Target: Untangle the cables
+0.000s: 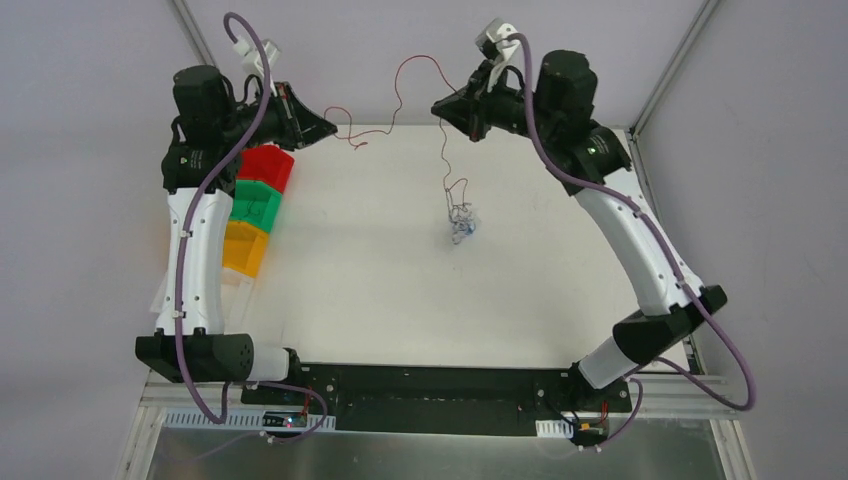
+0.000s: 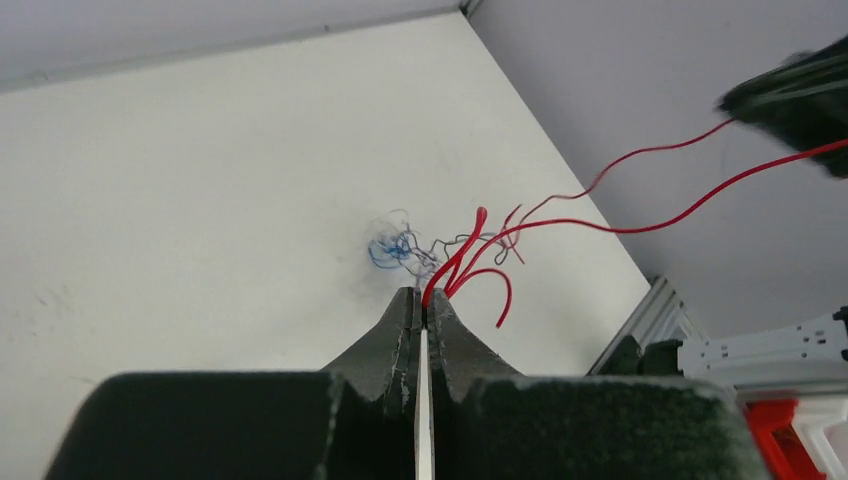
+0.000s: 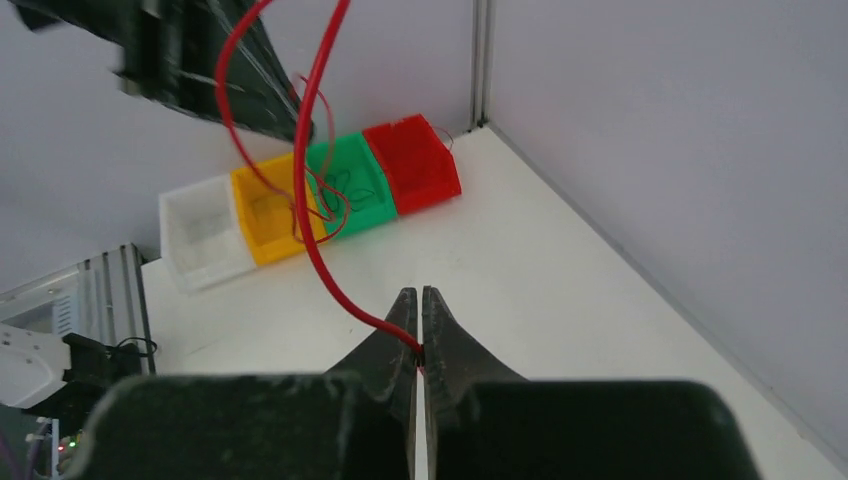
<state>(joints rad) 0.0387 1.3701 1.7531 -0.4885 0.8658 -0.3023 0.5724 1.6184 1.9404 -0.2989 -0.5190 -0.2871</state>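
A thin red cable (image 1: 400, 85) hangs between my two raised grippers above the table's far edge. My left gripper (image 1: 333, 127) is shut on one end of it, with red loops sticking out past the tips (image 2: 470, 255). My right gripper (image 1: 438, 105) is shut on the cable partway along. From near the right gripper the cable drops to a small tangle of blue and grey cables (image 1: 461, 224) lying on the white table (image 1: 400, 290); the tangle also shows in the left wrist view (image 2: 400, 248).
A row of bins stands along the left edge: red (image 1: 268, 165), green (image 1: 256, 205), yellow (image 1: 245, 248) and a clear one nearest. They also show in the right wrist view (image 3: 340, 190). Grey walls rise behind the table.
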